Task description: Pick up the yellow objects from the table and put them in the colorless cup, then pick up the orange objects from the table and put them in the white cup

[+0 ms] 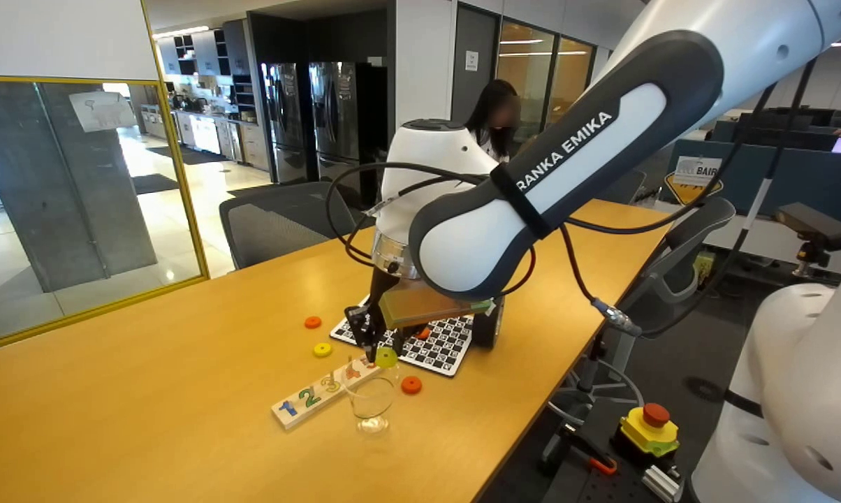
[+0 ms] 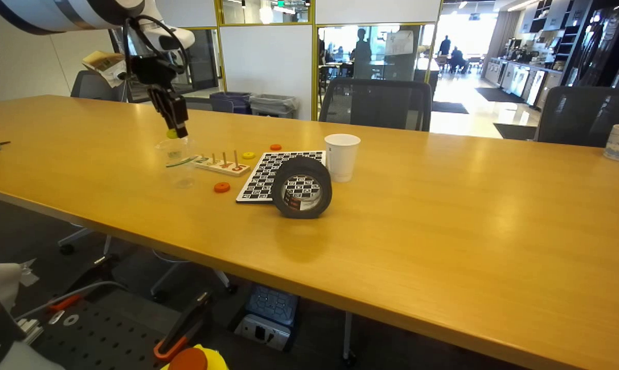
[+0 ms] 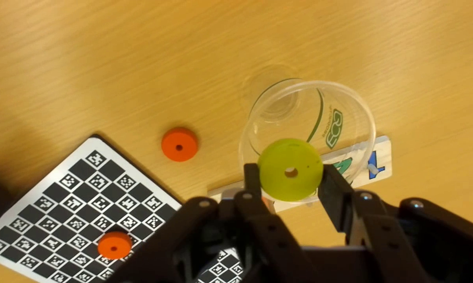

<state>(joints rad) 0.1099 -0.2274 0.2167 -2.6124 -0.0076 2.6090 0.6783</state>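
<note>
Dark refrigerators and a mesh-backed chair stood behind the long, light-wood table, where a checkered board sat among the small pieces. The gripper was closed on a yellow disc, pinching it by its edges above the colorless cup, which stood upright near the board, with a numbered peg strip running just behind it. From the wrist, the disc overlapped the cup's rim more than the middle of its mouth, though the slanted viewpoint may have explained some of that.

Just off the board lay a second yellow disc. One orange disc lay between the board and the cup, another orange disc on the board itself, and a further orange disc near its edge. The white cup stood beside the board, and a tape roll stood on edge by it; whether either touched it I could not tell.

I judged the step to be the drop of a yellow piece, not yet released. The next move seemed to call for a slight shift toward the cup's middle, a little lowering, then a gentle letting go.
</note>
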